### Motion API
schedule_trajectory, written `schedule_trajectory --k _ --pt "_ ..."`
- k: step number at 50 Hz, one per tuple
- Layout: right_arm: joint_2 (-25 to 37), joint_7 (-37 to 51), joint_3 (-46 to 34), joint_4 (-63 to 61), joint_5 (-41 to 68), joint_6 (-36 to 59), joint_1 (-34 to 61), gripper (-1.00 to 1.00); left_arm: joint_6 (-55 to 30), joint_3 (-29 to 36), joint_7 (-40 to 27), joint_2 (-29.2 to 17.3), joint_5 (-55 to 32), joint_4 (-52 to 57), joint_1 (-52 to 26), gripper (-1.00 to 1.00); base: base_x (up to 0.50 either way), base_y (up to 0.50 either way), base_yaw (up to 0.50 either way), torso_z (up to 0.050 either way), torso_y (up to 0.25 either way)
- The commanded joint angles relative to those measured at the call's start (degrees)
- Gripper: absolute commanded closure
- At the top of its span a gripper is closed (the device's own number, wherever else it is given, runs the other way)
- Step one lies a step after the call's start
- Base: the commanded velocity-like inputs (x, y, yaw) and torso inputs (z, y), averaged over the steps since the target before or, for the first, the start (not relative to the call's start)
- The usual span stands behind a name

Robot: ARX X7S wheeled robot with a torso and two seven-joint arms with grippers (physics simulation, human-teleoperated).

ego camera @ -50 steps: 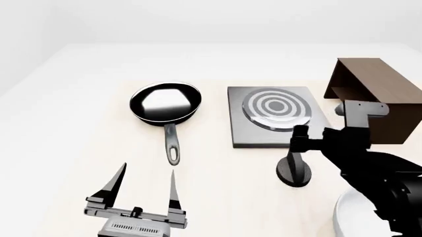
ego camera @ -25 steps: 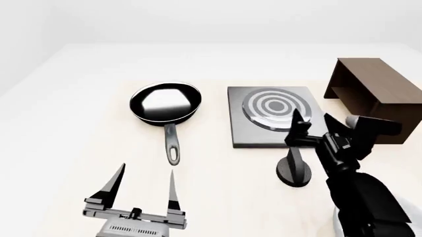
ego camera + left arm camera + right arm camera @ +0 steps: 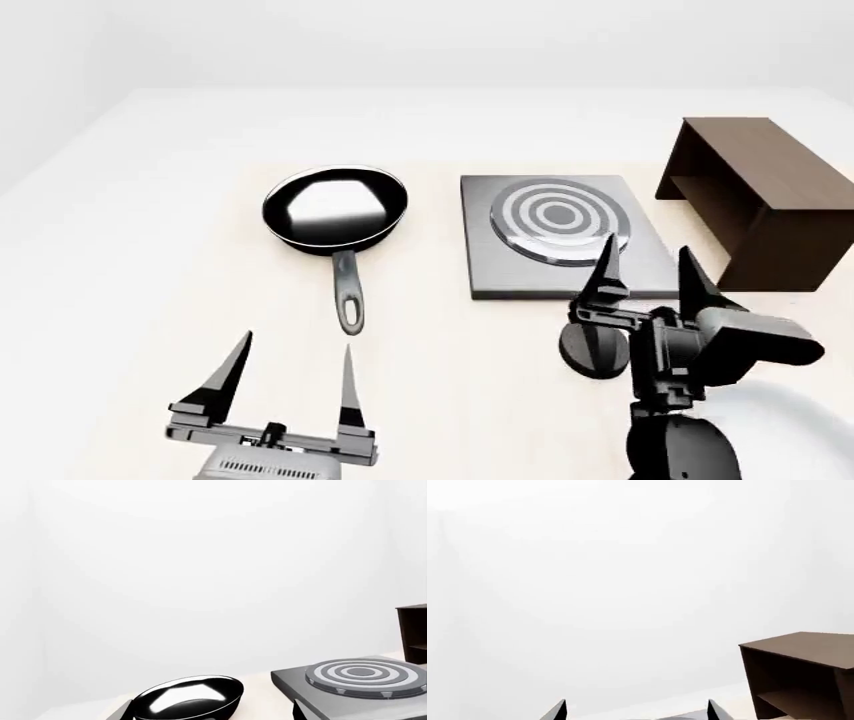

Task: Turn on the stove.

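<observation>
The stove (image 3: 514, 255) is a flat dark-grey square slab with raised burner rings (image 3: 557, 218) at the table's middle right; it also shows in the left wrist view (image 3: 357, 680). Its black round knob (image 3: 591, 350) lies just in front of the slab, partly hidden by my right gripper. My right gripper (image 3: 647, 262) is open, its fingers pointing up over the slab's near edge, above the knob. My left gripper (image 3: 294, 360) is open and empty near the front, before the pan's handle.
A black frying pan (image 3: 334, 208) lies left of the stove with its handle toward me; it also shows in the left wrist view (image 3: 190, 700). A dark brown open box (image 3: 761, 195) stands right of the stove and shows in the right wrist view (image 3: 804, 675).
My right arm has swung back and turned; its gripper has come off the knob and now stands open with fingers pointing up. The left arm has not moved.
</observation>
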Motion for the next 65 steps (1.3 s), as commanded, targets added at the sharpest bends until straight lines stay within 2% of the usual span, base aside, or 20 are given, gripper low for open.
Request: schedule_trajectory --k 1,13,19,21,24,26,28,30,31,32,34,35,36,38,43,57,58,65 --pt "-3.1 2.8 0.6 5.6 -11.1 -19.8 -3.2 -1.00 0.7 0.2 -0.1 -0.1 0.2 -1.0 -0.3 -1.00 0.00 0.00 0.00 0.000 0.000" --pt "-3.6 5.9 1.3 9.7 -15.4 -32.2 -6.4 -1.00 -1.6 0.4 -0.6 -0.3 0.5 1.6 0.3 -1.00 0.00 0.00 0.00 0.000 0.000" --pt "-3.4 7.4 1.7 5.9 -17.7 -33.8 -8.9 -1.00 -1.4 0.5 -0.7 -0.3 0.5 1.1 0.1 -1.00 0.00 0.00 0.00 0.000 0.000" --pt "-3.3 7.7 1.6 5.5 -18.3 -34.8 -9.4 -1.00 -4.6 0.5 -2.5 -0.5 5.0 3.3 0.6 -1.00 0.00 0.00 0.00 0.000 0.000" --pt "-3.1 5.9 0.2 10.1 -13.5 -37.9 -8.7 -1.00 -3.2 0.6 -1.7 -0.5 2.9 3.3 0.6 -1.00 0.00 0.00 0.00 0.000 0.000" --pt "-6.1 1.5 5.7 8.9 -16.5 -38.4 -8.7 -1.00 -3.4 0.7 -1.7 -0.5 3.0 3.5 0.6 -1.00 0.00 0.00 0.00 0.000 0.000" --pt "-5.0 5.5 3.8 5.5 -20.7 -38.4 -10.2 -1.00 -2.8 0.7 -1.6 -0.5 2.6 2.7 0.4 -1.00 0.00 0.00 0.00 0.000 0.000" --pt "-5.0 5.1 2.9 5.0 -19.6 -38.4 -10.7 -1.00 -1.9 0.6 -1.5 -0.5 2.2 1.4 0.1 -1.00 0.00 0.00 0.00 0.000 0.000" --pt "-3.3 8.6 0.3 5.3 -20.8 -38.4 -10.8 -1.00 -1.7 0.6 -1.5 -0.4 2.1 1.1 0.0 -1.00 0.00 0.00 0.00 0.000 0.000" --pt "0.9 17.2 -6.2 4.8 -22.9 -38.4 -11.3 -1.00 -1.4 0.7 -1.4 -0.4 2.0 0.5 -0.2 -1.00 0.00 0.00 0.00 0.000 0.000" --pt "13.7 34.4 -23.3 6.7 -30.2 -38.4 -8.0 -1.00 -1.2 0.7 -1.5 -0.4 2.1 0.2 -0.3 -1.00 0.00 0.00 0.00 0.000 0.000" --pt "17.7 43.0 -31.9 8.0 -31.5 -38.4 -5.1 -1.00 -1.2 0.7 -1.5 -0.4 2.1 0.1 -0.4 -1.00 0.00 0.00 0.00 0.000 0.000" --pt "19.5 51.6 -39.6 8.7 -32.2 -38.4 -3.4 -1.00 -1.3 0.7 -1.5 -0.3 2.2 0.0 -0.4 -1.00 0.00 0.00 0.00 0.000 0.000" --pt "21.3 65.6 -44.4 9.3 -32.7 -38.3 -1.3 -1.00 -1.3 0.8 -1.6 -0.4 2.2 0.0 -0.4 -1.00 0.00 0.00 0.00 0.000 0.000" --pt "20.9 66.8 -44.1 8.3 -36.9 -35.3 -1.1 -1.00 -1.6 0.9 -1.8 -0.6 2.4 1.1 0.0 -1.00 0.00 0.00 0.00 0.000 0.000" --pt "21.3 64.2 -44.7 -1.2 -38.1 -28.9 -2.8 -1.00 -2.3 1.2 -1.9 -0.7 2.7 1.7 -0.1 -1.00 0.00 0.00 0.00 0.000 0.000" --pt "21.7 63.7 -45.5 -1.5 -37.4 -31.3 -2.5 -1.00 -2.1 1.2 -1.8 -0.8 2.6 1.5 -0.2 -1.00 0.00 0.00 0.00 0.000 0.000" --pt "22.6 63.2 -44.9 -5.9 -39.3 -28.3 -3.9 -1.00 -1.2 1.6 -1.6 -0.9 2.9 0.6 -0.5 -1.00 0.00 0.00 0.00 0.000 0.000"
